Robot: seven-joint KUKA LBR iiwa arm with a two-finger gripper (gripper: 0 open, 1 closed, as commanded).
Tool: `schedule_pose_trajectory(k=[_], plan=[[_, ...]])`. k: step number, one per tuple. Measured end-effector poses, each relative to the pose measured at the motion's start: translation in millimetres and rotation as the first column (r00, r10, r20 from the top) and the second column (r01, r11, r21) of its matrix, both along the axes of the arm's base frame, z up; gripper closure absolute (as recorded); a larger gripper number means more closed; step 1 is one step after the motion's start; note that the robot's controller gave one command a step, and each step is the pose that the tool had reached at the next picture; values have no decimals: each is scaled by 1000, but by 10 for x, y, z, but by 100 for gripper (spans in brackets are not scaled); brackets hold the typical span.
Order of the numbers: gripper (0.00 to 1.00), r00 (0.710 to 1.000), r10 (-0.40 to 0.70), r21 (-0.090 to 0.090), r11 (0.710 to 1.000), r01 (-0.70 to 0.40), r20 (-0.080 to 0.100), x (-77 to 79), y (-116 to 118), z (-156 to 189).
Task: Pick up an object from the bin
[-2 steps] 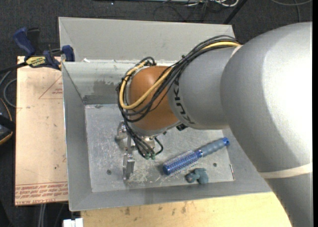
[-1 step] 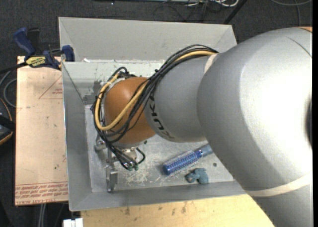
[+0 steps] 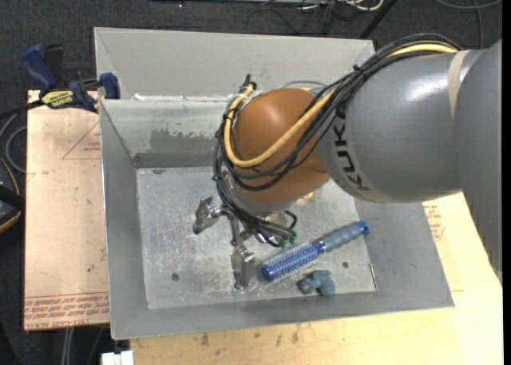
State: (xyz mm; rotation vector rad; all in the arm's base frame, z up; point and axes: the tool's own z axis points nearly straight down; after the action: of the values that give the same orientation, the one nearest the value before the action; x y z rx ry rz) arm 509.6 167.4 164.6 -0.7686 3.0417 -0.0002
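My gripper (image 3: 223, 243) hangs low over the front middle of the bin floor, its two metal fingers spread open with only bare floor between them. One fingertip (image 3: 242, 269) stands right beside the bristled end of a blue brush (image 3: 311, 251), which lies slanted toward the right, handle up and away. A small teal lump (image 3: 317, 283) rests just in front of the brush near the bin's front wall. My own dark cables, with a green spot (image 3: 277, 233), hang at the wrist, between the fingers and the brush.
The arm and its orange dome cover the middle and back right of the bin. Left of the gripper the grey floor shows scuffs and a few small specks.
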Motion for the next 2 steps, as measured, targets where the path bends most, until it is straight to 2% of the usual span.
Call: schedule_pose_trajectory(k=[1, 2], plan=[[0, 999, -33, -3, 999, 33, -5, 113, -707, -192], [0, 1000, 4, 4, 1000, -4, 8, -243, -1318, -911]])
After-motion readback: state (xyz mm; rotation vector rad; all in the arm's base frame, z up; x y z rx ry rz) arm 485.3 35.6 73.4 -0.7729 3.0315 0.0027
